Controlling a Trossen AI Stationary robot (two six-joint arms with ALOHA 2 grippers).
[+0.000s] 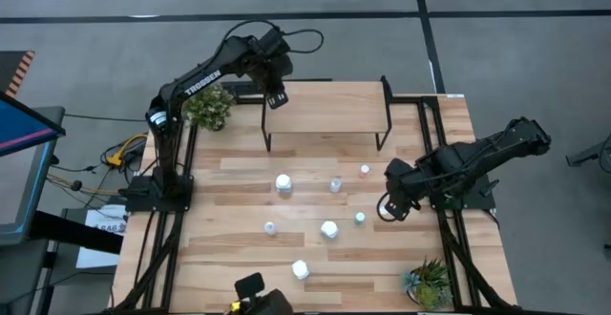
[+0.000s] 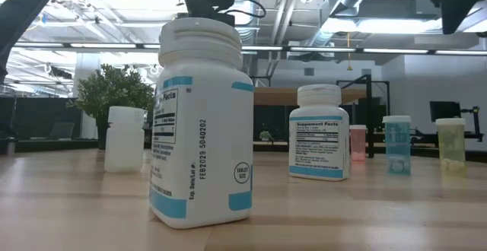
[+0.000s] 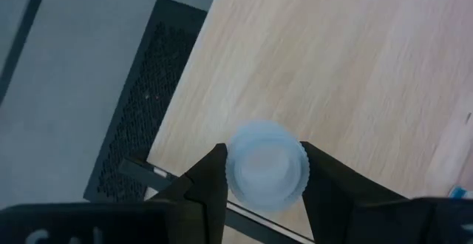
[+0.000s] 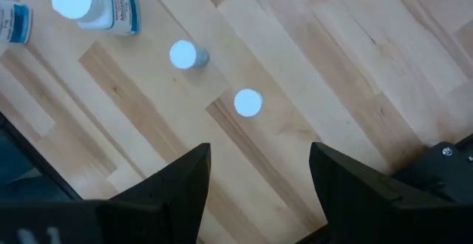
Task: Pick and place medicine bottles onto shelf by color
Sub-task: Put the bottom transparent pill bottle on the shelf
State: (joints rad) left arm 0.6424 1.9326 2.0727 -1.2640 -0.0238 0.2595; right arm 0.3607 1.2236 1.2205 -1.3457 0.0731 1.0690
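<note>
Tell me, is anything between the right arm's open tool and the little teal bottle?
Yes. In the right wrist view a white-capped bottle stands between the right tool and the teal bottle, which stands just beside it.

Lab or open office — exposed ceiling ducts (image 2: 365,4), strip lights (image 2: 114,15), monitor (image 2: 445,112) behind.

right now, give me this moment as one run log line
left gripper: shut on white ribbed-cap bottle, above light wood shelf left end | right gripper: open, empty, over table | other bottles: on table
</note>
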